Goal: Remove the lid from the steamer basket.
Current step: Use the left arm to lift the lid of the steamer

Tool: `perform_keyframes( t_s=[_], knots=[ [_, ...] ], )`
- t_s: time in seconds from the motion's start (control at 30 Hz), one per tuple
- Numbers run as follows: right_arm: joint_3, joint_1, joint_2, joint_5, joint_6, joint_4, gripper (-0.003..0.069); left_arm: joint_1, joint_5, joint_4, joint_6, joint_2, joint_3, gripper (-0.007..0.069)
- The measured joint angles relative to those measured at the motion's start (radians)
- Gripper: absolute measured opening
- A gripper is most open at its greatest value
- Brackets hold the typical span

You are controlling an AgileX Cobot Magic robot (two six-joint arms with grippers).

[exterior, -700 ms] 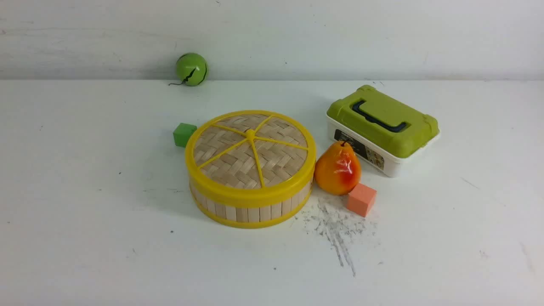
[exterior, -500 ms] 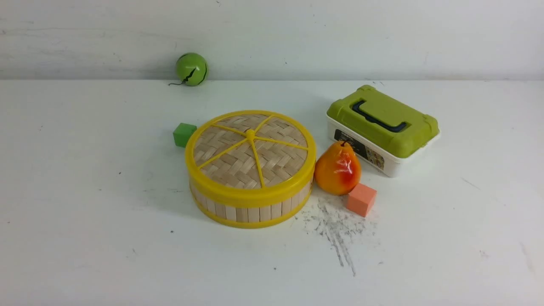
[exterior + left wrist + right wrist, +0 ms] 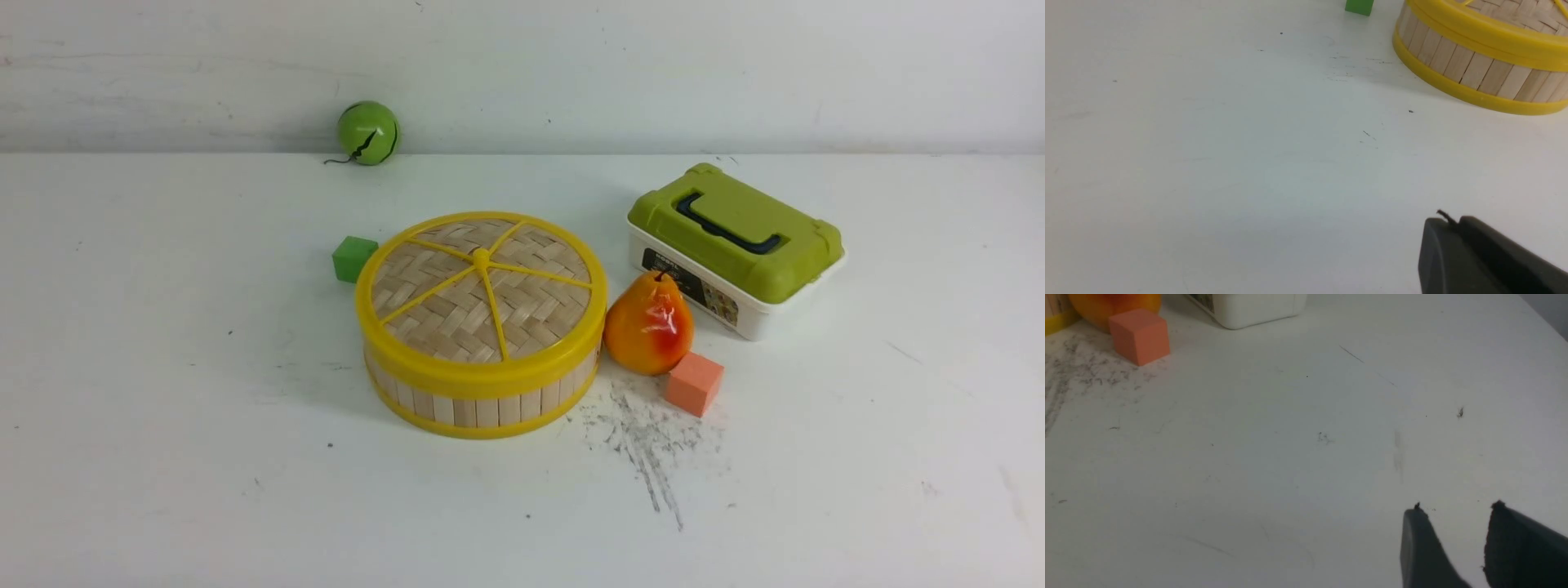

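The steamer basket (image 3: 482, 404) stands mid-table, with tan slat wall and yellow rims. The lid (image 3: 482, 290), woven tan bamboo with yellow rim and spokes, sits flat on top of it. Neither gripper shows in the front view. In the left wrist view the basket (image 3: 1470, 69) is at the far edge and my left gripper (image 3: 1449, 220) is shut and empty over bare table, well short of it. In the right wrist view my right gripper (image 3: 1457, 507) is open and empty over bare table, far from the basket.
A pear (image 3: 649, 324) touches the basket's right side, with an orange cube (image 3: 694, 382) in front of it. A white box with green lid (image 3: 735, 245) stands behind right. A green cube (image 3: 353, 258) sits at the basket's left, a green ball (image 3: 368, 132) by the wall.
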Motion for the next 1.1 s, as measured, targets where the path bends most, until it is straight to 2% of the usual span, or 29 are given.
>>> perform_keyframes(
  t_s=[0.17, 0.4, 0.63, 0.97, 1.1],
  knots=[
    [0.000, 0.000, 0.000, 0.001, 0.000, 0.000, 0.0240, 0.000, 0.000, 0.000, 0.000, 0.000, 0.000, 0.0031],
    [0.000, 0.000, 0.000, 0.001, 0.000, 0.000, 0.0240, 0.000, 0.000, 0.082, 0.023, 0.000, 0.000, 0.0041],
    [0.000, 0.000, 0.000, 0.001, 0.000, 0.000, 0.0240, 0.000, -0.005, 0.082, 0.026, 0.000, 0.000, 0.0048],
    [0.000, 0.000, 0.000, 0.001, 0.000, 0.000, 0.0240, 0.000, -0.261, 0.082, 0.026, 0.000, 0.000, 0.0056],
    [0.000, 0.000, 0.000, 0.001, 0.000, 0.000, 0.0240, 0.000, -0.298, 0.082, 0.026, 0.000, 0.000, 0.0057]
  ],
)
